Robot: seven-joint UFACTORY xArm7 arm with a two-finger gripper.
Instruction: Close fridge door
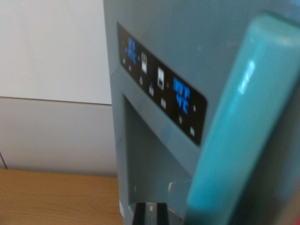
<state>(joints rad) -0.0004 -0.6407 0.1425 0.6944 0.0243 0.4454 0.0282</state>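
The pincer point(150, 214) is close to the door point(159, 154), beside the handle point(248, 126). I cannot tell if it is released. The step seems the push; next it calls for steady pressing.

A: What fills the frame?

B: A grey-blue fridge door point(154, 37), blurred. A black control panel point(161, 89) with blue digits and small white icons slants from upper left down toward the centre right.

A: And below it?

B: A recessed dispenser bay point(150, 154). At the bottom edge, two dark gripper fingers point(139, 214) poke up with a gap between them.

A: The right side?

B: A teal handle point(248, 131), very close. On the left, a white wall point(51, 70) above a wooden floor point(56, 199).
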